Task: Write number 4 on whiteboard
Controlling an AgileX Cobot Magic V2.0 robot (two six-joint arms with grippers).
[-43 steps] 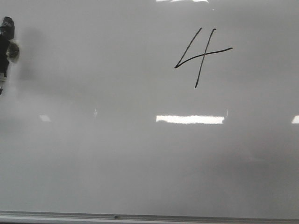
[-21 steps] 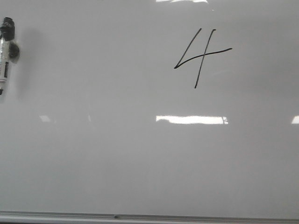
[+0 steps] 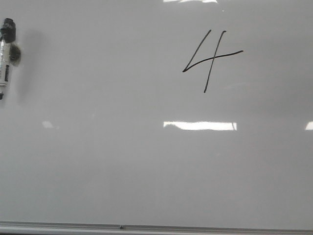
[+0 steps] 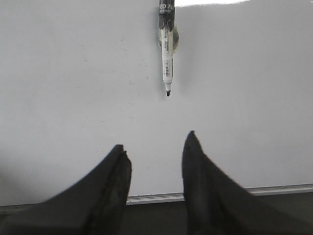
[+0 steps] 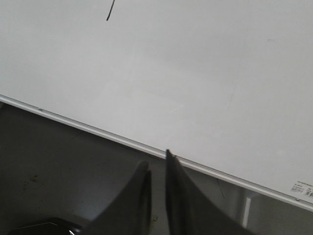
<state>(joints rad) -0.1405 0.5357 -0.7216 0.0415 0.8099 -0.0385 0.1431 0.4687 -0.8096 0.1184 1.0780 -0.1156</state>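
The whiteboard (image 3: 122,166) fills the front view, grey frame along its near edge. A marker (image 3: 6,58) lies at its far left, uncapped tip toward that edge. The number 4 (image 3: 211,58) sits upper right, strokes leaning right. Left gripper (image 4: 155,147) fingers apart, empty; right gripper (image 5: 157,166) fingers nearly together, holding nothing

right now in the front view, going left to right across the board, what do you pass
marker at the far left edge → bare stretch of the whiteboard → the number 4, right of centre and high up → bare board again out to the right edge
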